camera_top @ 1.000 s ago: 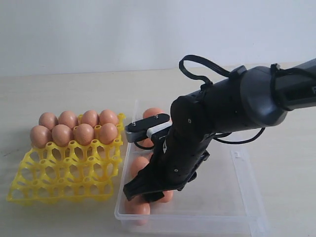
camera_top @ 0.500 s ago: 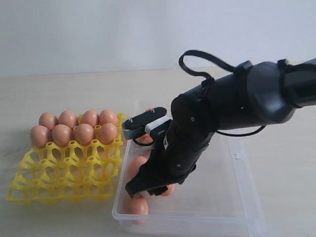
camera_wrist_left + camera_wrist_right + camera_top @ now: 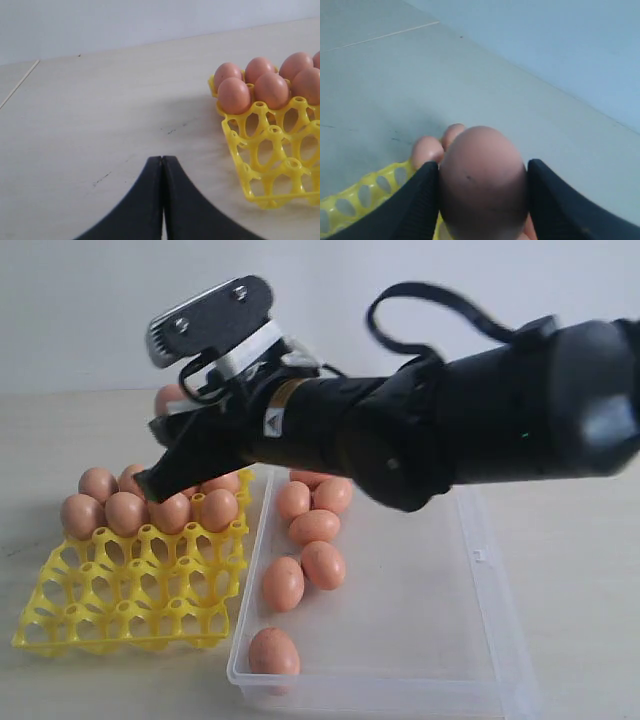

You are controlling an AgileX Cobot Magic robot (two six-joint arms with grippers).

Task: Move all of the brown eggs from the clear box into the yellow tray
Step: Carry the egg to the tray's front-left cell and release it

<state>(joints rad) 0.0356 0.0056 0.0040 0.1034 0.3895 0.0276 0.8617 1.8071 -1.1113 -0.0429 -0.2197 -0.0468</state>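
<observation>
— Starting at the left: anything doing with the left gripper (image 3: 162,164)?
— Nothing. Pinched together on empty air, low over the table (image 3: 90,115), just short of the yellow tray (image 3: 260,192).
— And inside the tray?
— Filled along the two twelve-o'clock rows with brown eggs (image 3: 125,512); open everywhere nearer.
— Then the right gripper (image 3: 482,200)?
— Down in the clear box (image 3: 430,640) a second ago; now lifted out and swung toward ten o'clock, clenched on one brown egg (image 3: 480,160), high above the tray's filled rows.
— Meaning?
— Done with picking, on to placing, probably into an open cup. Still waiting along the box's nine-o'clock wall, at three o'clock of the tray: about seven more.
</observation>
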